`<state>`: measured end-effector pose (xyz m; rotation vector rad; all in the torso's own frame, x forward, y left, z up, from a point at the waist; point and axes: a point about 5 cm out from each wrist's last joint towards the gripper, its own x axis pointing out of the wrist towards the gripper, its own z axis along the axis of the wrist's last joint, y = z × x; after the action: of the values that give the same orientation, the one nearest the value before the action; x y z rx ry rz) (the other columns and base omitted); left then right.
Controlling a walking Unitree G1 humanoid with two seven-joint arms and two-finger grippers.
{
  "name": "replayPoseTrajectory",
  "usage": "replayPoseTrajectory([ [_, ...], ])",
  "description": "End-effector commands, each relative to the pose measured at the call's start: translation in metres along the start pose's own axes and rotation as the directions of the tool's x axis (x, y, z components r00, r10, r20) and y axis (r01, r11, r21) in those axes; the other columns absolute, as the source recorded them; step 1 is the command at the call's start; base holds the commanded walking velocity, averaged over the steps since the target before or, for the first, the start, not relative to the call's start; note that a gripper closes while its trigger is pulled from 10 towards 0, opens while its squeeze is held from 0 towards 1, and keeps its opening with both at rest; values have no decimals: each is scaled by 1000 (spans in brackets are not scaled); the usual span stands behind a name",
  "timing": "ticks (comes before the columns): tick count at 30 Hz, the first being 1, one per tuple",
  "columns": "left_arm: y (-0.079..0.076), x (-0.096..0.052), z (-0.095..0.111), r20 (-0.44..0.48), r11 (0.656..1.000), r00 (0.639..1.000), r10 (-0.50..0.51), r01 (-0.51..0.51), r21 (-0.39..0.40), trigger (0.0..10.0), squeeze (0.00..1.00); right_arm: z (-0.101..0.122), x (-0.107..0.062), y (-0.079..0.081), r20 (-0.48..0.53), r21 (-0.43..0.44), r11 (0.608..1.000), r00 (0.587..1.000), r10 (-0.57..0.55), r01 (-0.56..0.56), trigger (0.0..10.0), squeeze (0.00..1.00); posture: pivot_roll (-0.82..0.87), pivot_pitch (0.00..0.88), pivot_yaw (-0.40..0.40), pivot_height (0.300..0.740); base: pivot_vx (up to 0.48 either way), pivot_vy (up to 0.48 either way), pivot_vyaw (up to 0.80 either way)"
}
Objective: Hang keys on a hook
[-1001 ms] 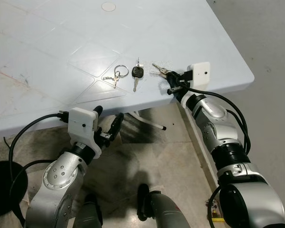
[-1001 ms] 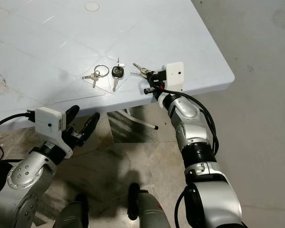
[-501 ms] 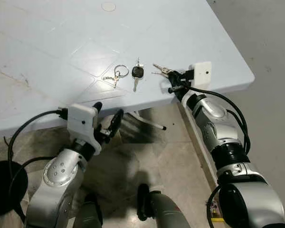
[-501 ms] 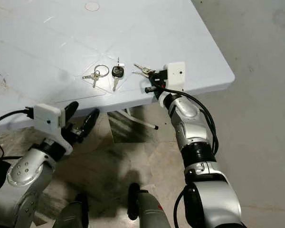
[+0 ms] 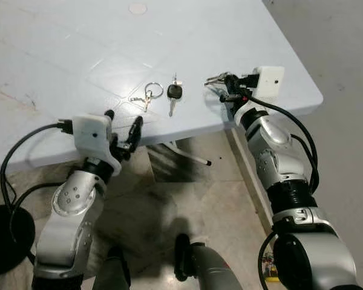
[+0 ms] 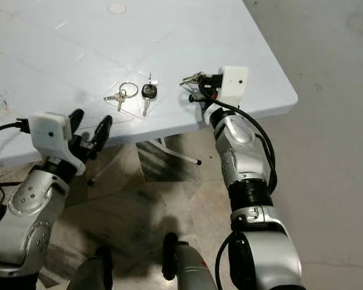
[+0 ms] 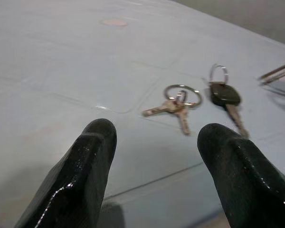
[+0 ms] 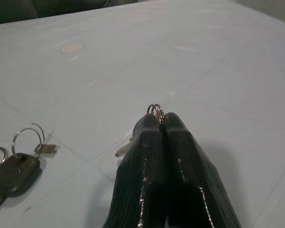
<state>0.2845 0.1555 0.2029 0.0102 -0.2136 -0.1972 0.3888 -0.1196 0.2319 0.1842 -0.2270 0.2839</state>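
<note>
Setting: pale blue tabletop (image 5: 60, 54), standing on a stone-tiled floor (image 5: 187, 199); no hook can be made out from here.
Right hand: the right hand (image 5: 225, 84) is over the tabletop near its right edge, fingers pressed together on the ring of a key bunch (image 5: 214, 78); in the right wrist view the ring (image 8: 156, 110) pokes out just past the fingertips.
Held keys: the keys hang clear of the tabletop, their blades sticking out toward the middle of the tabletop.
Left hand: the left hand (image 5: 122, 128) is at the near edge of the tabletop, fingers (image 7: 88, 156) spread and gripping nothing, aimed at the loose keys.
Other keys: a ring keys (image 5: 146, 95) set lies flat beside a black key (image 5: 173, 95); the two are close but apart, and well apart from the held bunch.
Stage: I judge the pickup done and the carry to the hook not yet begun.
Risk, grip: only the thin ring is pinched at the very fingertips, so a swing or a jolt in walking could let it slip out.
Risk, hanging: the ring is mostly covered by the fingers, leaving little loop to thread over a hook.
Risk, left arm: reaching on could nudge the loose keys off the edge.
</note>
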Motion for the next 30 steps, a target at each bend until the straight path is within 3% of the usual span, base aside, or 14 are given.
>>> replayPoseTrajectory([
  [1, 3, -1, -4, -6, 1000, 1000, 22, -22, 1, 10000, 0, -1, -4, -2, 5, -12, 1000, 1000, -16, 16, 0, 0, -12, 246, -126, 740, 0, 0, 0],
  [6, 6, 6, -3, 13, 998, 998, 57, -57, 5, 10000, 0, 0, -8, 1, 10, -8, 1000, 1000, -29, 29, 0, 0, -9, 207, -132, 740, 0, 0, 0],
  [7, 7, 7, -2, 20, 998, 998, 67, -67, 3, 10000, 0, 1, -9, 2, 13, 2, 1000, 999, -30, 30, 1059, 0, -9, 199, -133, 740, 0, 0, 0],
  [8, 8, 7, -1, 26, 997, 997, 75, -75, 1, 10000, 0, 2, -9, 2, 15, 9, 1000, 999, -30, 30, 1059, 0, -9, 199, -133, 740, 0, 0, 0],
  [9, 9, 9, 0, 38, 996, 995, 94, -94, -1, 10000, 0, 3, -10, 4, 21, 27, 999, 999, -31, 30, 4824, 0, -9, 191, -133, 740, 0, 0, 0],
  [13, 10, 9, 1, 43, 995, 994, 103, -103, -1, 10000, 0, 4, -11, 5, 26, 40, 999, 999, -30, 29, 4824, 0, -9, 191, -133, 740, 0, 0, 0],
  [14, 13, 10, 0, 51, 993, 991, 121, -121, -2, 10000, 0, 4, -12, 8, 27, 99, 995, 1000, -14, 11, 10000, 0, -13, 162, -134, 740, 0, 0, 0],
  [18, 14, 11, 0, 59, 991, 990, 132, -132, -2, 10000, 0, 4, -14, 9, 23, 125, 992, 1000, -8, 6, 10000, 0, -13, 162, -134, 740, 0, 0, 0],
  [20, 17, 11, 3, 85, 989, 985, 147, -146, -16, 10000, 0, 12, -23, 16, 153, 131, 977, 977, 148, -169, 10000, 0, -14, 143, -135, 740, 0, 0, 0],
  [21, 17, 11, 3, 91, 989, 985, 150, -149, -16, 10000, 0, 13, -25, 17, 173, 123, 974, 971, 166, -188, 10000, 0, -14, 143, -135, 740, 0, 0, 0],
  [27, 25, 1, 4, 106, 983, 978, 180, -175, -51, 10000, 0, 5, -39, 11, 179, -14, 983, 966, 184, -185, 10000, 0, -14, 141, -126, 740, 0, 0, 0],
  [30, 28, -5, -1, 85, 978, 976, 202, -196, -72, 10000, 0, 1, -44, 8, 169, -4, 986, 971, 167, -169, 10000, 0, -17, 146, -127, 740, 0, 0, 0],
])
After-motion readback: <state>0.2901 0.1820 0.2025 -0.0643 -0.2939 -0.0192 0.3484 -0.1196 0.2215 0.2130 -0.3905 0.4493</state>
